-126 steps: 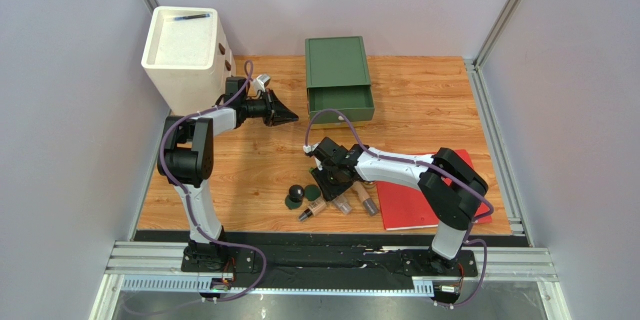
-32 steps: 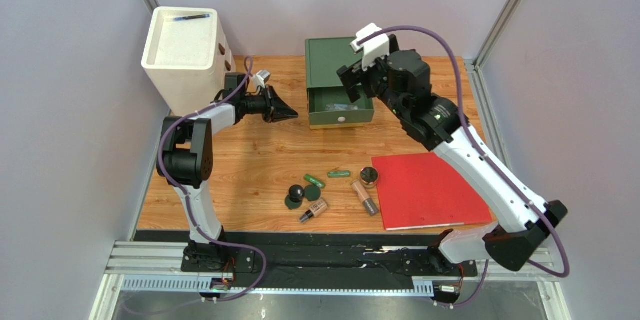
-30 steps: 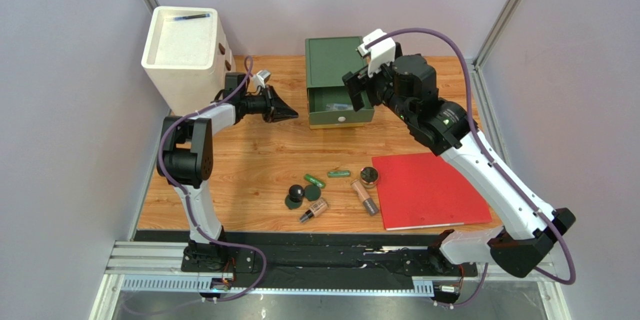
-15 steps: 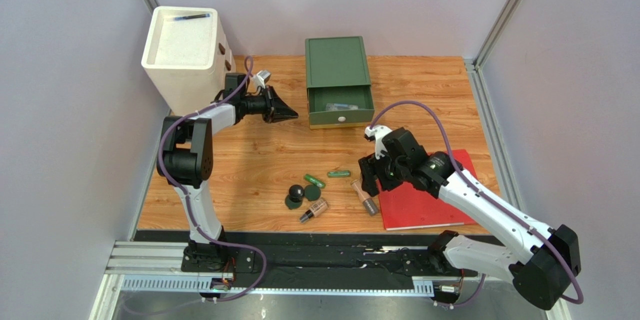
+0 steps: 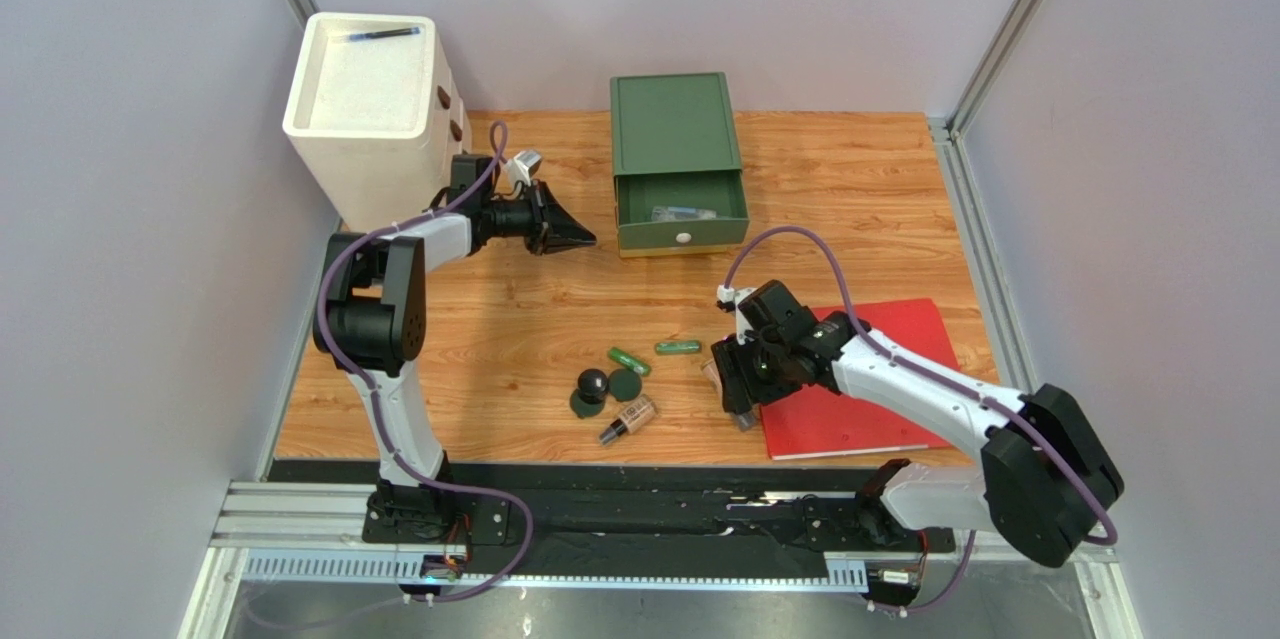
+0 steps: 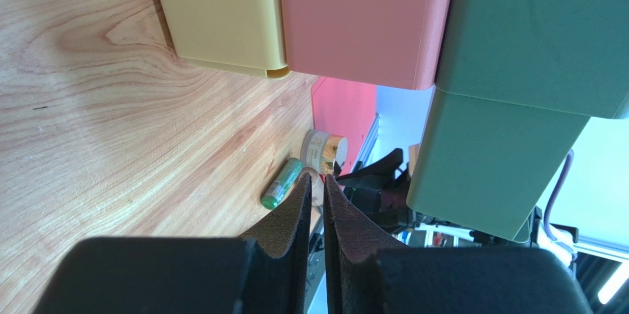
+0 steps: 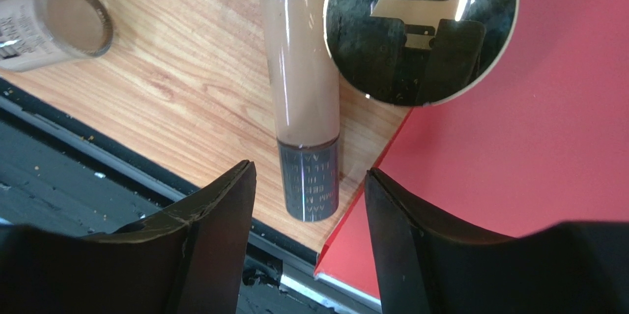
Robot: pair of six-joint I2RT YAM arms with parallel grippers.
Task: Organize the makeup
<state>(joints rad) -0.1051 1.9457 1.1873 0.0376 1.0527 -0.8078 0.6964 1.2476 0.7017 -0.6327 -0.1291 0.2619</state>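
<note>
The right gripper (image 7: pixel 308 174) hangs low over the near part of the table (image 5: pixel 496 339) with its jaws spread wide and nothing held; they straddle the dark cap end of a beige bottle (image 7: pixel 303 85) that lies flat on the wood, with a gap on each side. A round jar (image 7: pixel 421 30) with a mirror-like lid sits right against that bottle, partly on the edge of the red book (image 7: pixel 517 181). A second bottle (image 7: pixel 63 23) lies on its side to the left, apart from both. From above, this gripper covers the jar and most of the bottle, just left of the book. To its left lie two green tubes (image 5: pixel 628 362), a black ball (image 5: pixel 595 384) and a dark compact (image 5: pixel 586 405), the last two touching, with the second bottle nearest the table's front edge. The green drawer (image 5: pixel 679 204) at the back stands open with a small pale item inside, too small to identify. The left gripper (image 5: pixel 579 236) hangs between the white box (image 5: pixel 368 92) and the drawer, its jaws pressed almost together on nothing, well apart from the makeup
</note>
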